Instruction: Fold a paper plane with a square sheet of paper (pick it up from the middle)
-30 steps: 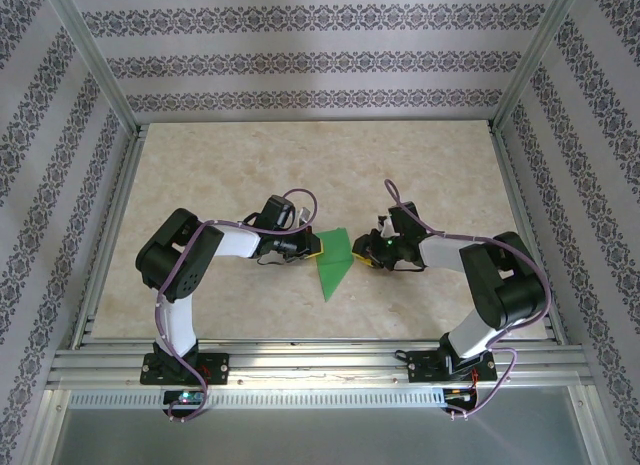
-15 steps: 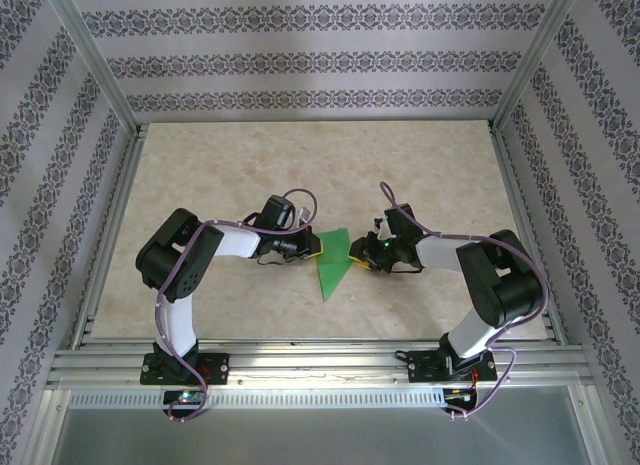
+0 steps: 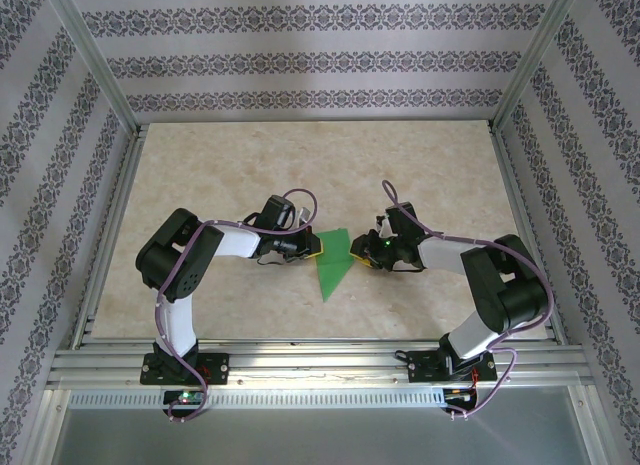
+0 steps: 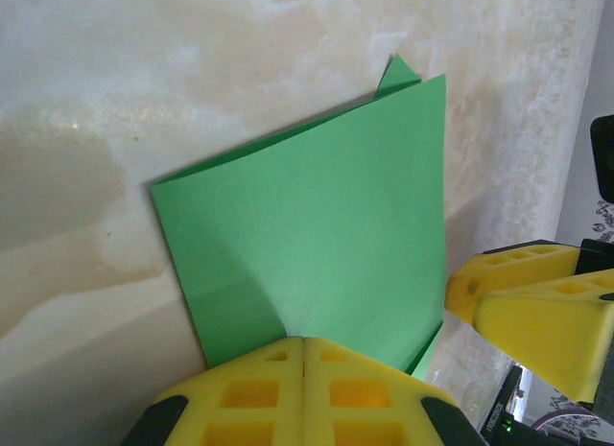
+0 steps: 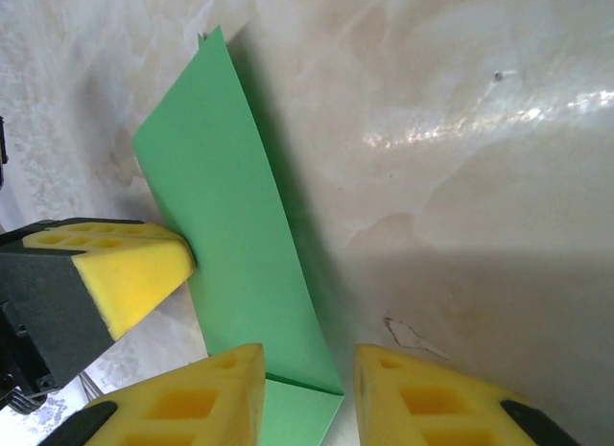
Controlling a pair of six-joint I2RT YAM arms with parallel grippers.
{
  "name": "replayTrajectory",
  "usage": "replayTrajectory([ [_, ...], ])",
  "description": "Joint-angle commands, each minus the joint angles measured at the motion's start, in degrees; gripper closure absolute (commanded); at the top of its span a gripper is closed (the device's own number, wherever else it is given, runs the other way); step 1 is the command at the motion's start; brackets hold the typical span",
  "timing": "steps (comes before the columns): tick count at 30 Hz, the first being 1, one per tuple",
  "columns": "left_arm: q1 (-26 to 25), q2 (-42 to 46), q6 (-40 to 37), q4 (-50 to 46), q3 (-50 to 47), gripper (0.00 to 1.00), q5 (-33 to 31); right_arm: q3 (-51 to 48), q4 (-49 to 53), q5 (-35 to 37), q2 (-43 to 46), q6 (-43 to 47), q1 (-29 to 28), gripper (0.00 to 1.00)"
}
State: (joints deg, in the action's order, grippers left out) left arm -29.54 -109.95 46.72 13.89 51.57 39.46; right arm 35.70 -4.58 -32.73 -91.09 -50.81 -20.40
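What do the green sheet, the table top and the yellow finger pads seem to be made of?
The green sheet: thin matte paper, given its sharp creases and layered edges.
The table top: probably glossy stone-look laminate; mottled beige veining with bright reflections.
The yellow pads of the right end effector: likely foam or rubber, matte, with moulded hollow cells.

My surroundings
Pale marbled table point(image 3: 250, 165) beneath me, floral-striped walls point(image 3: 300, 60) on three sides, aluminium rails point(image 3: 300, 360) along its edges.
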Motion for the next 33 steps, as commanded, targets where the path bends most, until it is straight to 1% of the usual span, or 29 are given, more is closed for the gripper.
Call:
replayTrajectory([
  [1, -0.4, -0.7, -0.1, -2.9, -0.4, 1.0, 0.7, -0.9, -0.5, 0.2, -0.2, -0.5, -0.1, 0.7],
  [6, -0.4, -0.8, 0.0, -2.6, -0.2, 1.0, 0.9, 0.3, -1.7, -2.4, -2.3, -0.7, -0.7, 0.7],
  [12, -0.4, -0.9, -0.1, -2.5, -0.2, 1.0, 1.1, 0.7, -7.5, -6.4, -3.7, -2.5, -1.2, 0.71],
  [15, -0.4, -1.0, -1.0, -2.9, 0.1, 1.0, 1.7, 1.8, -7.5, -7.0, -4.0, -1.1, -0.6, 0.71],
  [18, -0.4, -1.5, -2.2, -3.7, 0.6, 1.0, 2.3, 4.1, -6.5, -10.6, -6.2, 2.4, 0.4, 0.71],
  [21, -0.4, -1.9, -2.6, -3.7, 0.8, 1.0, 2.7, 5.4, -7.9, -13.5, -8.5, 3.2, 1.1, 0.73],
  [25, -0.5, -1.9, -2.8, -3.9, 0.9, 1.0, 2.9, 9.6, -3.8, -16.1, -11.6, 7.4, 1.3, 0.76],
  [33, -0.4, -1.7, -3.7, -5.5, 1.6, 1.0, 2.4, 13.2, 1.4, -16.6, -14.2, 11.6, 2.4, 0.76],
])
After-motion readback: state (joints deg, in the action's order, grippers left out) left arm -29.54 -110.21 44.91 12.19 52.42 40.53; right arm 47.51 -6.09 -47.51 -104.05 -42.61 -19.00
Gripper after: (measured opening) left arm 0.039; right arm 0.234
